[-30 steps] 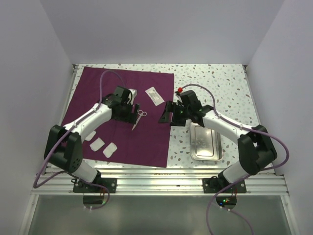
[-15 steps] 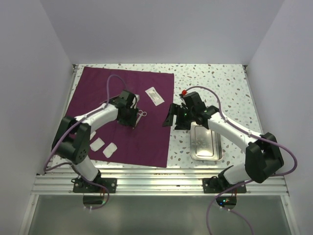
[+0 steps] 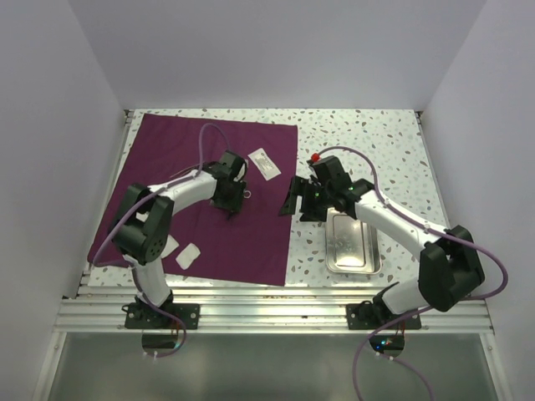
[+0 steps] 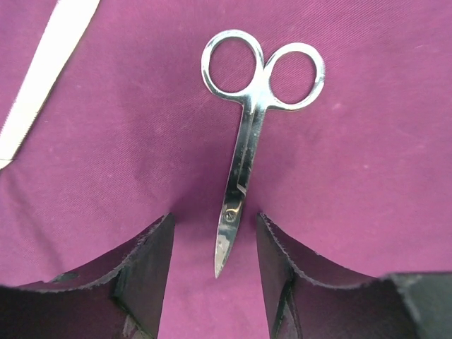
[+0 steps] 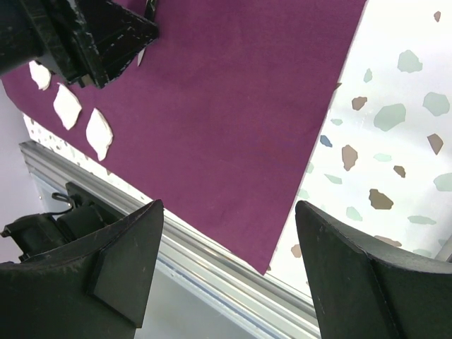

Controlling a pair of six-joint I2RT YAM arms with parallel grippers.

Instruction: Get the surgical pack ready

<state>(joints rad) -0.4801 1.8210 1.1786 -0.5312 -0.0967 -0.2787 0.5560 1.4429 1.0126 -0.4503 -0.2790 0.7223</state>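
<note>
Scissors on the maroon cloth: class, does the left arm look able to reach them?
Probably yes: the scissors lie uncovered on the cloth, tip between the open jaws of the left gripper.

Lab enclosure: white walls, speckled table, aluminium rails.

Scissors polished glossy steel; cloth matt maroon fabric; tray shiny metal; tabletop smooth, speckled.

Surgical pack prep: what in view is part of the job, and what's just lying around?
Job: maroon cloth, scissors, white pads, steel tray, probably the white packet.
Just there: speckled tabletop, aluminium rails.
</note>
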